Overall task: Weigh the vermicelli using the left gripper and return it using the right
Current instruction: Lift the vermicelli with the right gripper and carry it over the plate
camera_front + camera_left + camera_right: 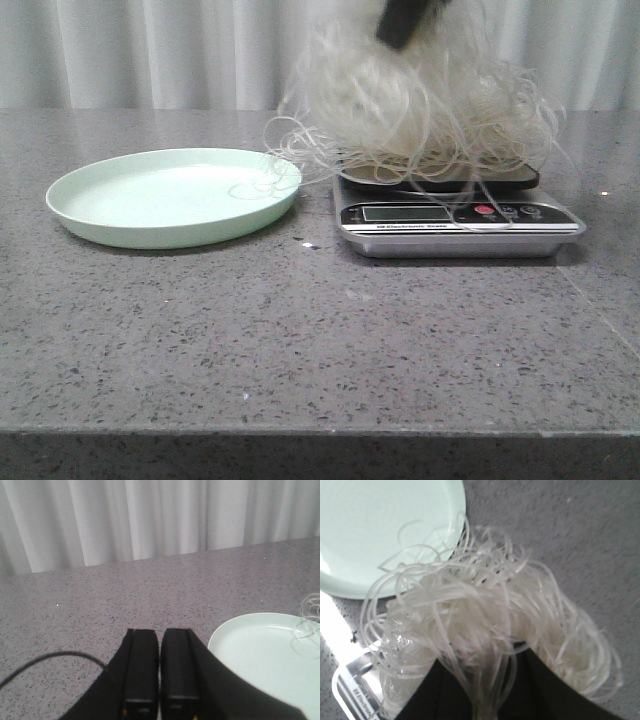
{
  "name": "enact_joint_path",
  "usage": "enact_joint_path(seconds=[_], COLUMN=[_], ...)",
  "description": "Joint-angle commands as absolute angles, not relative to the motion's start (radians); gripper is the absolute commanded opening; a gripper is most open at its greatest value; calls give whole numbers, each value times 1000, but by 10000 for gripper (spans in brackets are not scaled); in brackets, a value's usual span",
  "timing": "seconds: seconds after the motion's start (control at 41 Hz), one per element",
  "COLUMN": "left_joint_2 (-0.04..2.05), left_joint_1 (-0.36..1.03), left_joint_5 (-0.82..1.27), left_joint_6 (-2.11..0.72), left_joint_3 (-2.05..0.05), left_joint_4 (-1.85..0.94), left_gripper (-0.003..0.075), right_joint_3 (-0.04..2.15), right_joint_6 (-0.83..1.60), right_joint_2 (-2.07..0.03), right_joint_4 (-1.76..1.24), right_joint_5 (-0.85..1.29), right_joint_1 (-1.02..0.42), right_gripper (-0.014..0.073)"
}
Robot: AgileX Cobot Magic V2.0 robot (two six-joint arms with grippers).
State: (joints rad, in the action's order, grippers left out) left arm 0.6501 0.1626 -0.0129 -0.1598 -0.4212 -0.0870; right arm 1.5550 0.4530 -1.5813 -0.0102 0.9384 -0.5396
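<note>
A: Right gripper [482, 700]: item one. Closed on the vermicelli [420, 105]; strands are pinched between its dark fingers in the right wrist view. Seen from the front it enters at 12 o'clock, buried in the top of the mass.

B: Location of the vermicelli?

A: Over the scale [460, 215], at 3 o'clock from the pale green plate [110, 215]. Whether its underside rests on the platform or hangs just clear, cannot tell. Loose loops trail onto the plate's right rim and across the scale's display.

B: Left gripper [159, 680]?

A: Item two. Fingers pressed together, nothing between them, hovering over bare table [75, 610] at 9 o'clock of the plate.

B: Step in hand?

A: Judged to be the return to the plate. Handling note: lift high enough that hanging loops clear the scale's edge before travelling toward 9 o'clock, and move slowly; the strands are springy and could snag the platform or shed.

B: View differences?

A: Front view alone shows the scale's display and red button [484, 211], and the plate and scale side by side. The right wrist view alone shows the pinch itself. Only the left wrist view shows the idle left fingers.
</note>
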Motion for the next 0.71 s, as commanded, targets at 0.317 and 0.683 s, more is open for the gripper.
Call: enact_joint_path(seconds=[0.317,0.683], left_joint_2=[647,647], left_joint_1=[165,165], left_joint_5=[-87,-89], left_joint_6=[-151,-151], left_joint_3=[-448,-448], left_joint_4=[-96,-96], left_gripper=[137,137], right_joint_3=[1872,1975], right_joint_6=[461,461], right_joint_2=[-1529,-1554], right_joint_4=[-71,-381], right_joint_5=[843,693], right_joint_1=[-537,-537], right_gripper=[150,150])
